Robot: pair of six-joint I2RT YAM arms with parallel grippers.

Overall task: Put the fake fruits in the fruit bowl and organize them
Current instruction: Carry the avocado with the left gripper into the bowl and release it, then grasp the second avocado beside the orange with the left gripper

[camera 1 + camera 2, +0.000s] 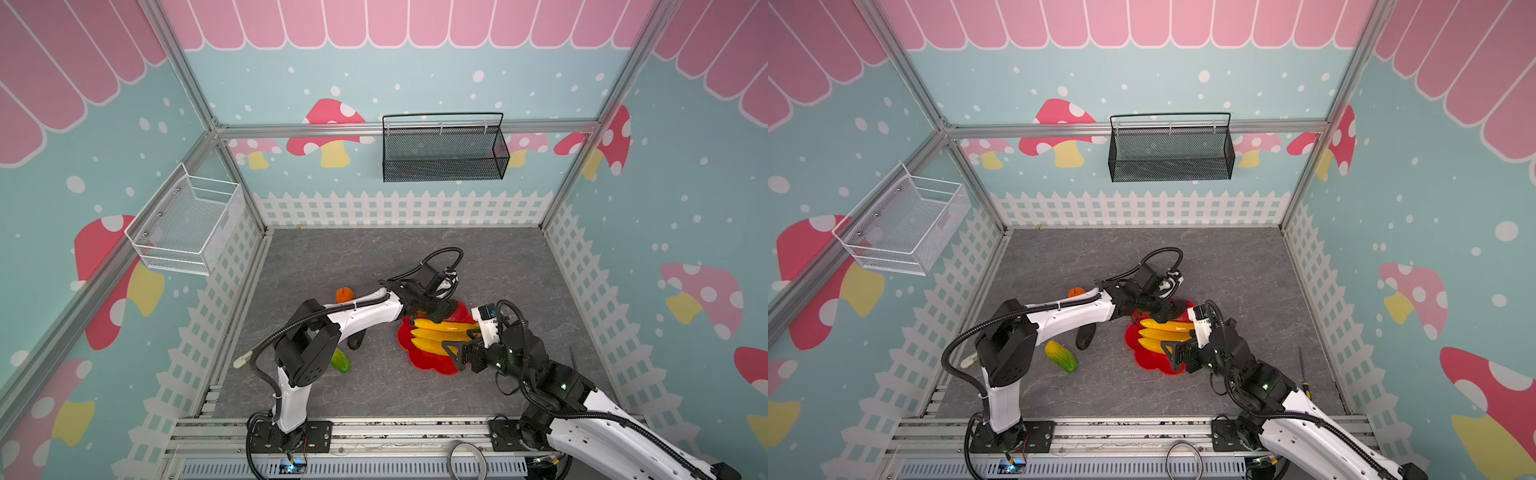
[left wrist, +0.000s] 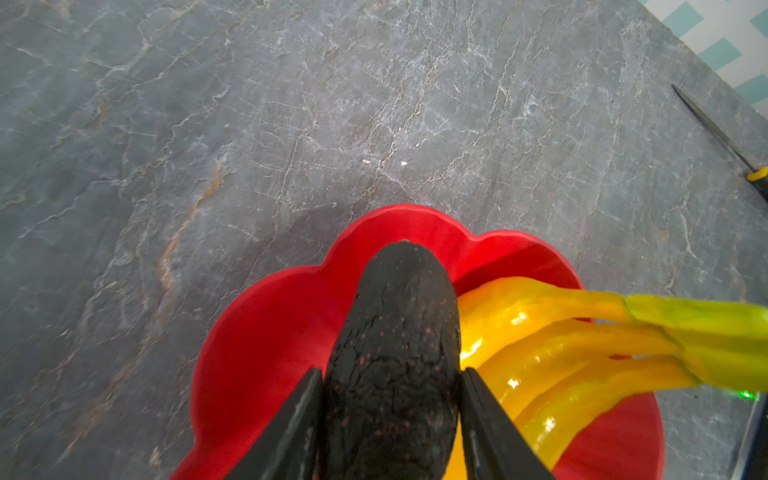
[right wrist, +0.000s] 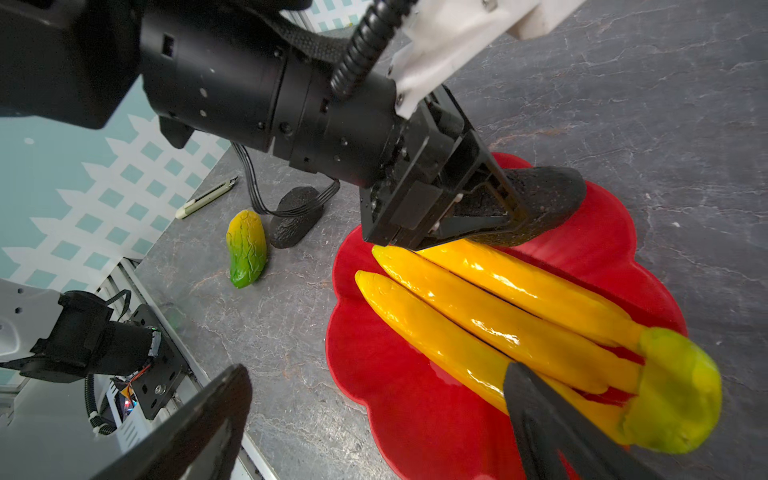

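we bring an avocado (image 2: 399,299) to the bowl (image 2: 270,340)
our left tool (image 2: 390,374) clamps it: bare bowl lies under the tool and bananas (image 2: 540,357) just beside, so it fits; right tool (image 3: 376,372) hangs open by their stem.

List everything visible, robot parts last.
fruit bowl: one, red, table centre.
banana bunch: one, yellow, in bowl.
held avocado: one, dark, over bowl.
loose avocado: one, dark, on table.
oblong fruit: one, green-yellow, beside loose avocado.
orange: one, orange, behind left arm.
mesh basket: one, black, back wall.
wire basket: one, white, left wall.
utility knife: one, cream, table's left.
thin tool: one, dark, table's right.
left gripper: one, black, gripping avocado.
right gripper: one, black, open over bowl.
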